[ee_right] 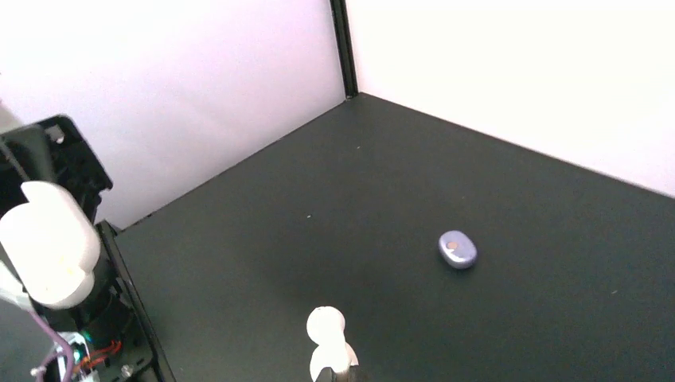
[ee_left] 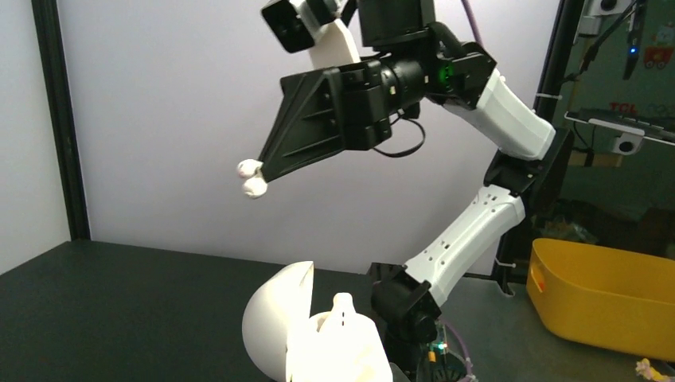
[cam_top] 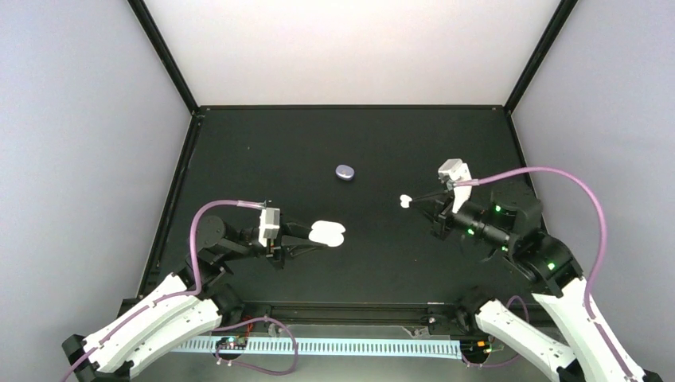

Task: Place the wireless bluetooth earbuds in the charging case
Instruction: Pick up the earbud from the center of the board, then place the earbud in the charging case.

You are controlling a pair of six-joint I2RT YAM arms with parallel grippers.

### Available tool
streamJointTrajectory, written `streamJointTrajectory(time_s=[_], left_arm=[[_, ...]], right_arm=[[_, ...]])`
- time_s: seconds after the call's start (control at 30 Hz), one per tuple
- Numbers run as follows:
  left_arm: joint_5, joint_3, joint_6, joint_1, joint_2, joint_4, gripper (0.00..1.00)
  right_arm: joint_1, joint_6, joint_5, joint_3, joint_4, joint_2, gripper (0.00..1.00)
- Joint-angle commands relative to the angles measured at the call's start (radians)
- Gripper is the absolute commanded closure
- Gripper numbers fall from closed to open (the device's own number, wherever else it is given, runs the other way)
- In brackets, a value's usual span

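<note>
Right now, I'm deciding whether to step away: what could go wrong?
The small white earbud, pinched only at the tips of the right claw above the black table, could slip and drop. The open white clamshell charging case in the left claw could twist if the bud is pressed in off-centre.

**A:** What'd the left wrist cam catch?

**B:** White plastic clamshell charging case (ee_left: 275, 326) sat open up close. The right gripper (ee_left: 262, 173) hung above it, pinching a small white earbud (ee_left: 255, 188). Yellow plastic bin (ee_left: 605, 298) off right.
</note>
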Motion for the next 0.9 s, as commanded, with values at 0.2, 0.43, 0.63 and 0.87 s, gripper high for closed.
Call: streamJointTrajectory(time_s=[0.2, 0.43, 0.63, 0.87], left_arm=[[-0.025, 0.116, 0.099, -0.008, 0.089, -0.016, 0.98], [-0.032, 0.146, 0.078, -0.007, 0.179, 0.038, 0.98], [-0.033, 0.126, 0.062, -0.007, 0.182, 0.069, 0.99], [-0.040, 0.108, 0.088, -0.008, 0.173, 0.068, 0.98]], right_arm=[[0.106, -0.253, 0.134, 0.327, -0.254, 0.099, 0.99], [0.318, -0.353, 0.346, 0.676, -0.255, 0.321, 0.99], [0.653, -0.407, 0.653, 0.790, -0.371, 0.469, 0.99], [0.765, -0.328, 0.689, 0.806, -0.529, 0.497, 0.99]])
